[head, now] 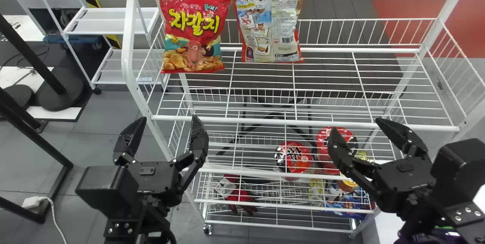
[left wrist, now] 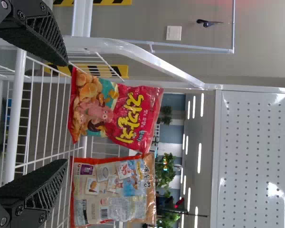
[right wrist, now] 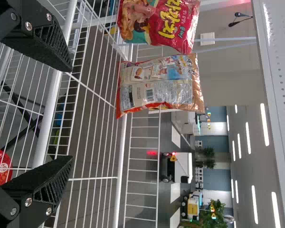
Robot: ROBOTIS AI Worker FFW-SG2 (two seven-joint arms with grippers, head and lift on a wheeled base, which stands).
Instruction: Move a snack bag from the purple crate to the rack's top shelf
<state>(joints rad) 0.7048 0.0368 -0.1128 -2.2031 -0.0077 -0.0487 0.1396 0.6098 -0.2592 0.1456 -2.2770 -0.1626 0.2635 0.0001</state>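
While the left end effector and right end effector gape, wrist views add perforated panelling.

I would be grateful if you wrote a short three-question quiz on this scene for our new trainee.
1. True or false: in the head view, the red snack bag stands to the right of the brown-topped bag.
2. What does the right gripper hold? (a) a glove (b) nothing (c) a cup
3. Fill in the missing word: both bags stand on the ____ shelf of the white rack.

Key: 1 false; 2 b; 3 top
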